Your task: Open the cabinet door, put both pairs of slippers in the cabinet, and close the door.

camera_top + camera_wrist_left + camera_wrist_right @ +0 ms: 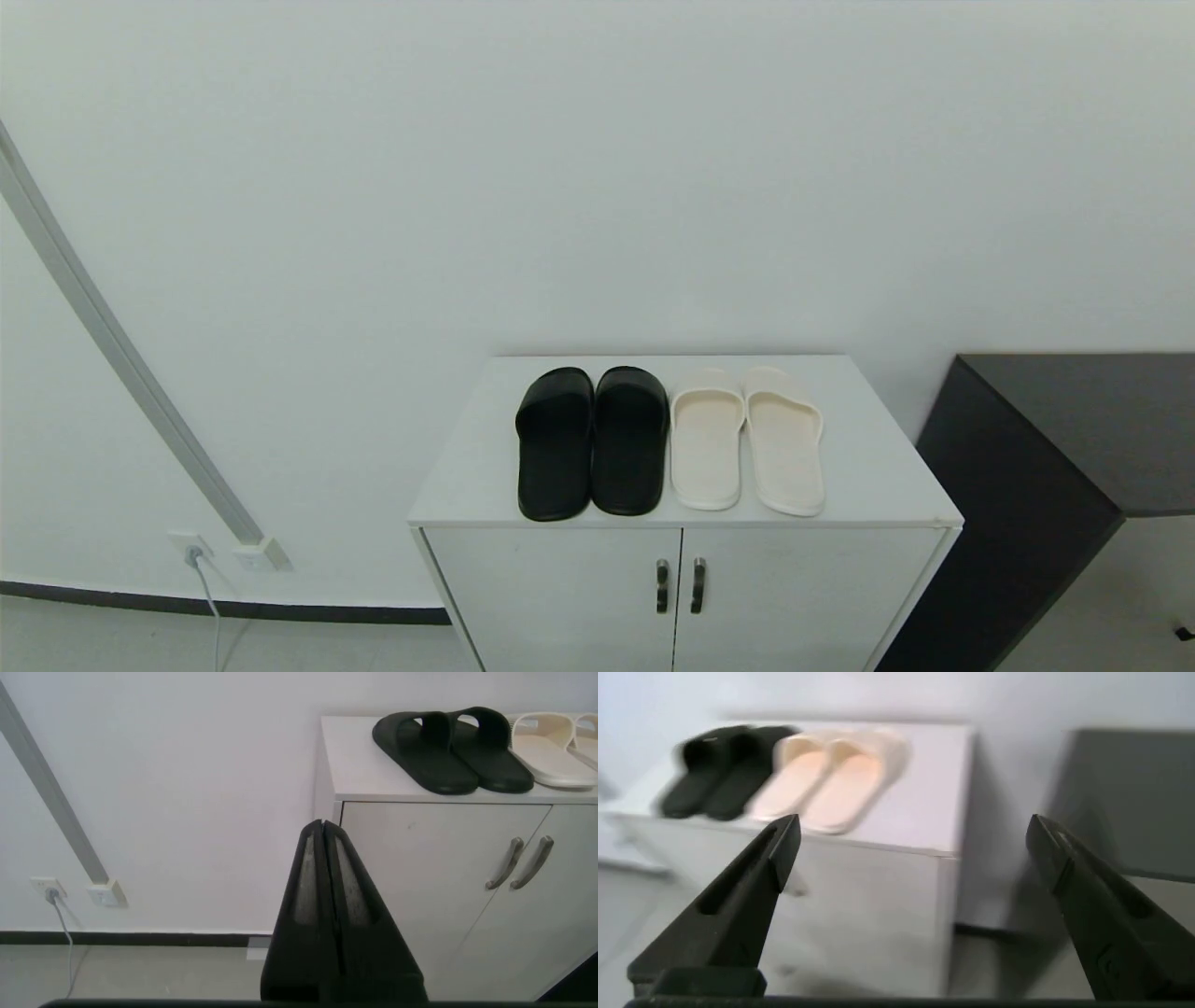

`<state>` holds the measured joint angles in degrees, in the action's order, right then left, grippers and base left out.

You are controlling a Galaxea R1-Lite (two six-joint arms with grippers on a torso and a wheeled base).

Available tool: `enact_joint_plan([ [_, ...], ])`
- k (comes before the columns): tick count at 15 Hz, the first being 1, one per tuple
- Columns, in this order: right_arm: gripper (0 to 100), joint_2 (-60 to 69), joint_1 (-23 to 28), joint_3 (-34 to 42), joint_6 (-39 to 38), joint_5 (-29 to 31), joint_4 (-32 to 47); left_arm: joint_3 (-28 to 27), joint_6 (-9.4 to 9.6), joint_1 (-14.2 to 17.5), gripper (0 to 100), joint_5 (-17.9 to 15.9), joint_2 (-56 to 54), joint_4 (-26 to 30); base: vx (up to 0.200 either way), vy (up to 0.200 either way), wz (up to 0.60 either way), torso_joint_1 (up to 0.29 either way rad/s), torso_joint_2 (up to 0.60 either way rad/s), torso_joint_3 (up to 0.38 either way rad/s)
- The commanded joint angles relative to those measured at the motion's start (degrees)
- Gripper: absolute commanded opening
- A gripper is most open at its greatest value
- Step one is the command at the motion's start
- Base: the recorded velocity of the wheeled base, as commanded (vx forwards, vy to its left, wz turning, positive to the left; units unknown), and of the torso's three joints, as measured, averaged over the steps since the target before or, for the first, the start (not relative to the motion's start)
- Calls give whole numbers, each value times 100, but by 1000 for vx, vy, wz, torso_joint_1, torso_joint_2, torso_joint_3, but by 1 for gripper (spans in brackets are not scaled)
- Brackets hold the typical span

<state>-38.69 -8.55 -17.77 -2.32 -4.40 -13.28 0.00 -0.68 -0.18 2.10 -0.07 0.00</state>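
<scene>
A white two-door cabinet (579, 607) stands against the wall with both doors shut; two dark handles (679, 585) meet at its middle. On its top lie a black pair of slippers (592, 441) on the left and a cream pair of slippers (748, 439) on the right, side by side. My left gripper (323, 831) is shut and empty, off the cabinet's left front corner, short of the cabinet (448, 873) and the black slippers (453, 737). My right gripper (910, 835) stands wide open in front of the cabinet's (868, 910) right side, with the cream slippers (827, 775) beyond it.
A dark table or counter (1064, 467) stands close on the cabinet's right. On the left, a grey cable duct (112, 345) slants down the wall to sockets (191, 543) with a cord plugged in. Bare floor lies to the cabinet's left.
</scene>
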Motion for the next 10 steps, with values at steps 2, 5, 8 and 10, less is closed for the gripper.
enact_joint_plan([
  [2, 100, -1940, -1624, -578, -929, 625, -492, 0, -2, 1, 0, 1, 7, 0, 0, 0, 0, 0, 0, 0],
  [5, 100, -2599, -2617, -780, -1043, 1416, -949, 0, 7, 1, 0, 1, 7, 0, 0, 0, 0, 0, 0, 0],
  [8, 100, -3804, -3232, -1264, -1201, 2163, -1432, 0, 7, 1, 0, 1, 7, 0, 0, 0, 0, 0, 0, 0],
  [10, 100, -4524, -3329, -1668, -1263, 2523, -1757, 0, 7, 1, 0, 1, 7, 0, 0, 0, 0, 0, 0, 0],
])
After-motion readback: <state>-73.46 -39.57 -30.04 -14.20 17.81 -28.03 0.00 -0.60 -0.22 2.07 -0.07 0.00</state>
